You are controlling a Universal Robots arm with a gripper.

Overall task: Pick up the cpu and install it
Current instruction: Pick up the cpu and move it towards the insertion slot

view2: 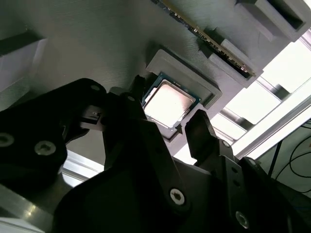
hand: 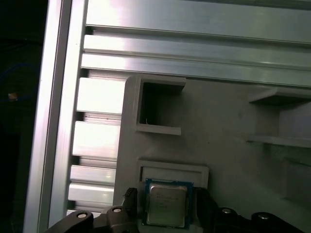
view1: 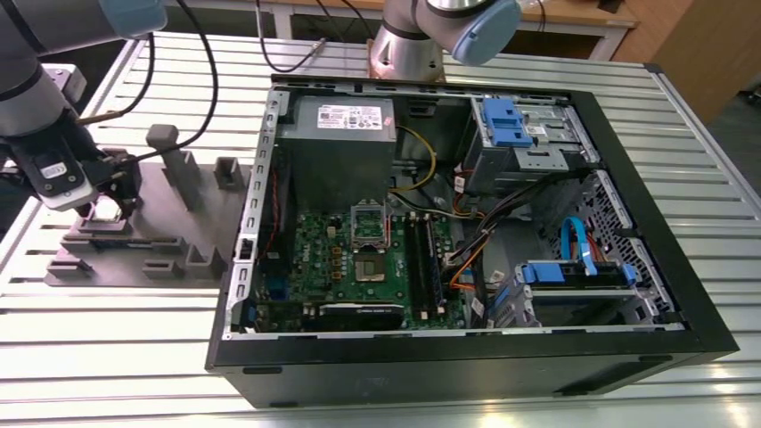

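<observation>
Fingers [view2: 200,130]: black pair of the gripper [view2: 166,108], set apart, one on each side of the cpu [view2: 167,103], close to its edges, contact not discernible; cpu: silvery top up, lying flat in a square recess [view2: 208,86] of the grey fixture [view1: 125,257]; fixture: on the slatted metal table [view1: 119,325], at the exterior view's left, beside the open computer case [view1: 476,367]; motherboard [view1: 345,251]: green, inside the case, well apart from the gripper.

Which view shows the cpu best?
The second wrist view: the cpu lies brightly lit in the grey fixture's pocket, the end effector straddling it. The first wrist view shows it dimmer, face-on. The exterior view shows the end effector over that fixture.
</observation>
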